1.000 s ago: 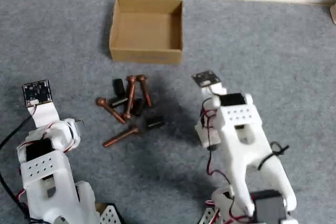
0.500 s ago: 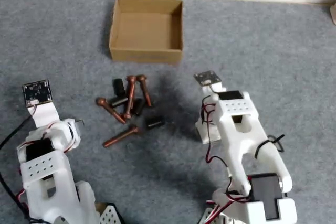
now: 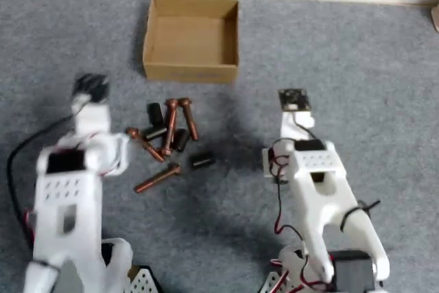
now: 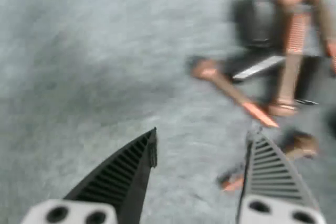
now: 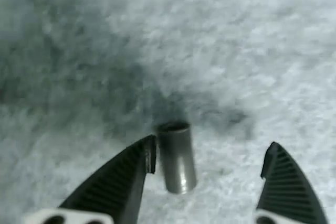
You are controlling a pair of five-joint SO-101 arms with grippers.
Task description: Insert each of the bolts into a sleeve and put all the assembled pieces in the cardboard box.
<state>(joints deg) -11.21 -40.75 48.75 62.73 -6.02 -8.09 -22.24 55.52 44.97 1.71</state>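
Several copper bolts (image 3: 170,125) and black sleeves (image 3: 201,160) lie in a loose pile on the grey carpet, in front of the cardboard box (image 3: 191,72). My left arm (image 3: 72,169) stands just left of the pile. My left gripper (image 4: 203,135) is open, with one bolt (image 4: 231,93) lying right ahead of its fingertips and other bolts beyond. My right arm (image 3: 309,162) is right of the pile. My right gripper (image 5: 212,145) is open over the carpet, and one sleeve (image 5: 177,156) lies between its fingers, close to one of them.
The box stands open at the back of the table, with nothing showing inside. Bare carpet (image 3: 370,66) stretches to the right of the box and around both arms. A pale wall edge runs along the far side.
My left arm has swung forward and to the right, up to the pile of bolts. My right arm has shifted slightly to the right.
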